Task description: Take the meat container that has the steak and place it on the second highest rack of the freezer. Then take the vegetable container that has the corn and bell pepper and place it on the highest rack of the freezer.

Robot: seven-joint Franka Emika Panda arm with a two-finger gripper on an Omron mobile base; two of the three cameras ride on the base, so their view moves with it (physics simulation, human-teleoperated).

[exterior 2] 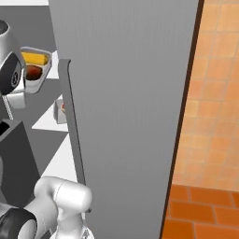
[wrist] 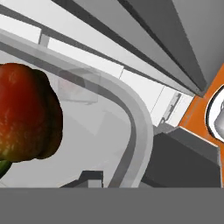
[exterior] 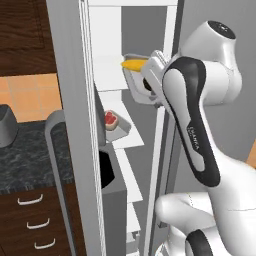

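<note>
Fingers (wrist: 89, 177): dark tips low in the hand view, partly closed and clamped on the rim of the vegetable container (wrist: 131, 127), a shallow translucent-grey plastic tray with rounded corners and a smooth raised lip.

Bell pepper (wrist: 26, 113): glossy, lumpy, red shading to orange-brown, lying inside that tray, just beside the fingers to the left in the hand view. In the right base view it shows as a small dark red-brown round (exterior 2: 33, 71).

Corn (exterior: 135, 64): slim yellow-orange cob, its end reaching over the tray's edge in the left base view; in the right base view it lies along the tray's far side (exterior 2: 35, 58), next to the pepper.

Vegetable container, position: held at the level of the uppermost white shelf of the freezer (exterior: 75, 130), at the mouth of the compartment. Whether its base touches the shelf cannot be told.

Meat container (exterior: 119, 125): a like grey tray resting on the flat white shelf one level lower, holding the steak (exterior: 110, 119), a small red slab with a pale fat rim, well below the fingers.

Freezer: tall, light-grey, matte, with smooth white inner shelves; its open door (exterior 2: 135, 102) carries a long grey bar handle (exterior 2: 72, 121).

Surroundings: dark speckled stone tabletop (exterior: 25, 155) over dark wooden drawers (exterior: 30, 220) with curved metal pulls; orange tiled floor (exterior 2: 210, 140).
</note>
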